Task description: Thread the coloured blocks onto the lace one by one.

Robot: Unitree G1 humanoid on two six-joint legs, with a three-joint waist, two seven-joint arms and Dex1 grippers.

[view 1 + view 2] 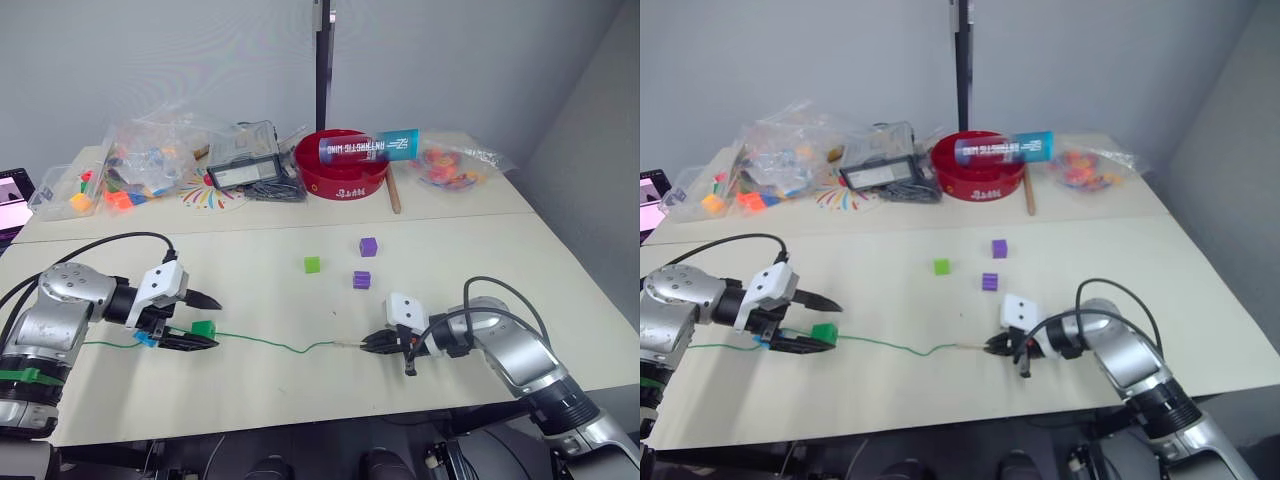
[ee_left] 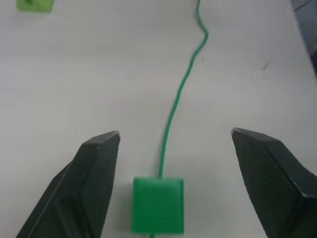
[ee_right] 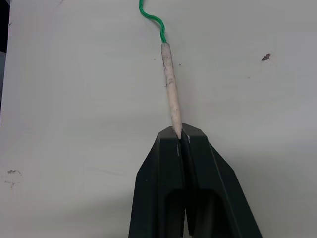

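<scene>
A thin green lace (image 1: 270, 343) runs across the near table. Its pale stiff tip (image 3: 170, 89) is pinched in my right gripper (image 1: 368, 343), which is shut on it. A dark green block (image 2: 158, 206) sits threaded on the lace between the fingers of my left gripper (image 1: 216, 321), which is open and not touching it. A blue block (image 1: 145, 339) peeks out behind those fingers, partly hidden. Loose on the table farther back lie a light green block (image 1: 312, 264) and two purple blocks (image 1: 368, 246) (image 1: 362, 279).
On the back table stand a red bowl (image 1: 340, 178) with a blue tube (image 1: 370, 148) across it, a black device (image 1: 243, 172), a wooden stick (image 1: 394, 193) and clear bags of toy pieces (image 1: 150, 160) (image 1: 450, 165). The table's front edge lies just below both grippers.
</scene>
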